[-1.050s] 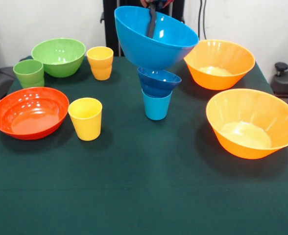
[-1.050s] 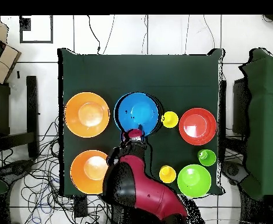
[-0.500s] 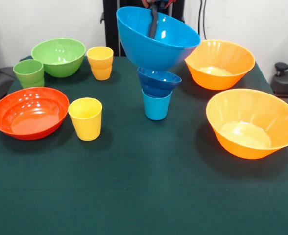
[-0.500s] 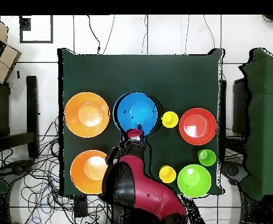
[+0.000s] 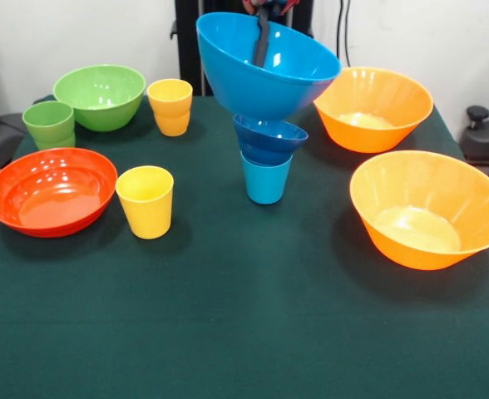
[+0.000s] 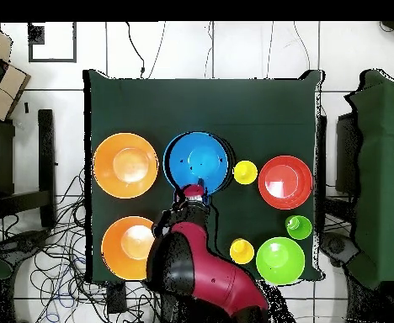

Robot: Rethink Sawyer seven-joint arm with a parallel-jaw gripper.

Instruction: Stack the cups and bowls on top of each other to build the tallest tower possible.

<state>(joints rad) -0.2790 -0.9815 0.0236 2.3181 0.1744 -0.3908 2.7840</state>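
Light blue bowl [image 5: 265, 66] — tilted, directly above the dark blue bowl [image 5: 269, 138] atop the light blue cup [image 5: 266, 179]. Gripper [image 5: 262, 25] pinches its far rim.

On the table [image 5: 244, 332], near the middle, a small bowl [image 5: 269, 137] sits on a cup [image 5: 265, 181], with a big bowl [image 5: 257, 79] tilted on top. Along the right edge, one large bowl [image 5: 427, 208] stands before another bowl [image 5: 373, 108]. Along the left edge are a wide bowl [image 5: 51, 189], a deep bowl [image 5: 99, 96] and three cups [image 5: 145, 201].

Even, bright light falls from above, leaving soft shadows on the green tablecloth [image 5: 244, 316] beneath each piece. White glare glints in the orange bowls [image 5: 427, 209] and red-orange bowl [image 5: 51, 191]. Focus is sharp throughout.
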